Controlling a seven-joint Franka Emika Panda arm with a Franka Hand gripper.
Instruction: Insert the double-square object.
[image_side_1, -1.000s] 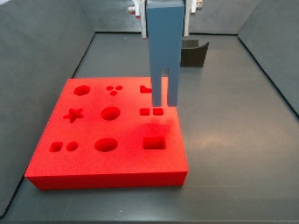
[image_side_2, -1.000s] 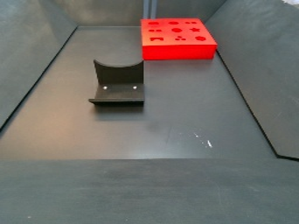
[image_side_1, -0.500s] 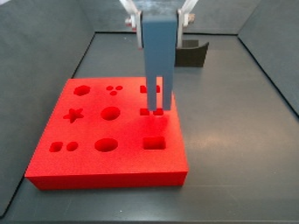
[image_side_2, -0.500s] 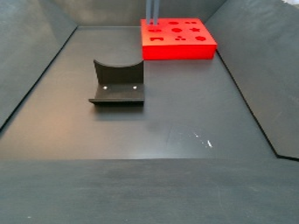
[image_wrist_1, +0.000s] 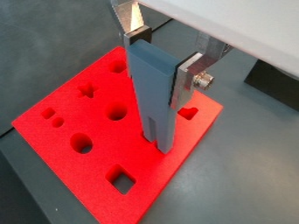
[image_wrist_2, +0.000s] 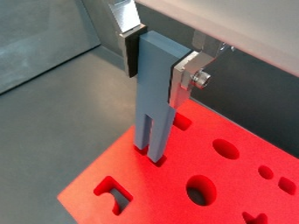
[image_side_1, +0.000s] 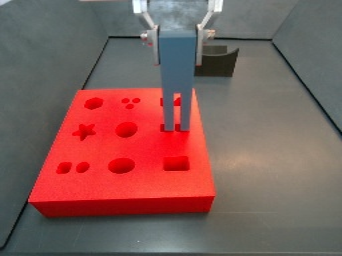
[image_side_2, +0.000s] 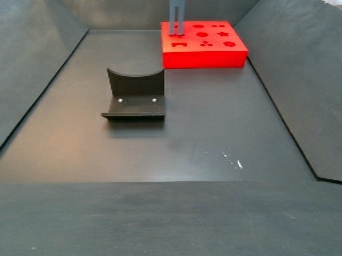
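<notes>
Even, soft overhead light, faint glare on the dark floor (image_side_2: 230, 158), sharp focus, weak shadows.

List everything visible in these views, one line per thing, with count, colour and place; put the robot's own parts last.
Red foam board with shaped cut-outs: one, red, flat on the dark floor; in a side view it lies at the far end of the enclosure.
Tall narrow blue-grey bar with two square prongs (the double-square object): one, blue-grey, upright, prongs down at the board's pair of small square holes, clamped near its top.
Dark L-shaped fixture on a base plate: one, dark grey, standing on the floor apart from the board.
Dark floor: one, dark grey, with grey walls around it.
Gripper: one, silver finger plates on both sides of the bar's upper part, above the board.
</notes>
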